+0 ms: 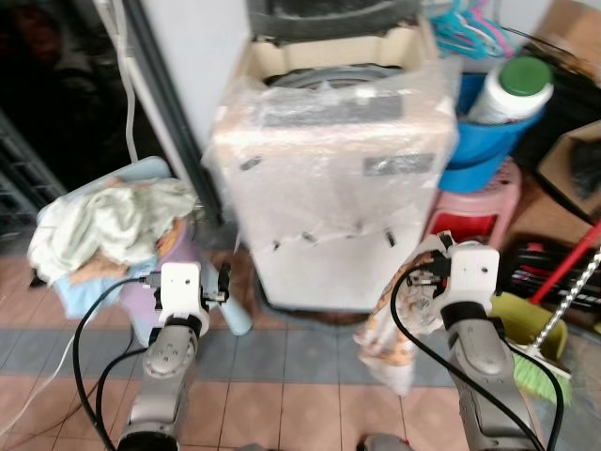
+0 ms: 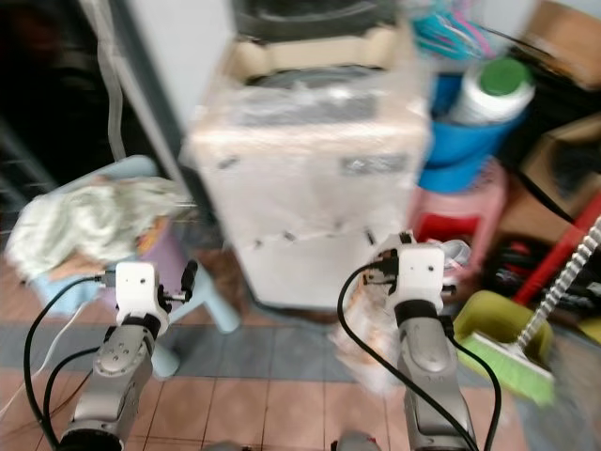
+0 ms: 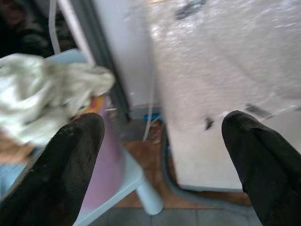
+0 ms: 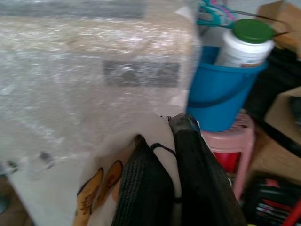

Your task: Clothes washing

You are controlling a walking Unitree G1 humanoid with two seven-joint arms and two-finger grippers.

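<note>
Far left: a pale blue stool point(image 1: 235, 315) carrying a heap of clothes point(image 1: 108, 224), mostly a crumpled pale green cloth over blue and orange pieces; the heap overhangs the seat edge.

Left gripper point(image 3: 162, 155): raised in front of the stool, fingers spread wide with nothing between them; the wrist view looks past them at the gap between stool and washer, where a grey hose point(image 3: 188, 193) lies on the floor.

Centre: top-loading washing machine point(image 1: 329, 169), its front draped in clear plastic sheeting. The lid point(image 1: 329, 14) is up and the round drum opening point(image 1: 329, 75) shows; contents cannot be made out. A strip of bare tiled floor point(image 1: 300, 376) lies between the robot and the machine's base.

Right gripper point(image 4: 171, 155): raised by the washer's front right corner, fingers pressed together on a cream garment point(image 1: 390, 338) printed with orange-brown shapes, which hangs below the wrist.

Right of the washer: a blue bucket point(image 1: 484, 141) on a pink stool point(image 1: 474, 211), holding a white bottle point(image 1: 512, 89) with a green cap; teal hangers point(image 1: 465, 28) behind. Far right: broom point(image 1: 535, 371), green dustpan point(image 1: 526, 319), cardboard boxes point(image 1: 573, 160), crowding that side.
</note>
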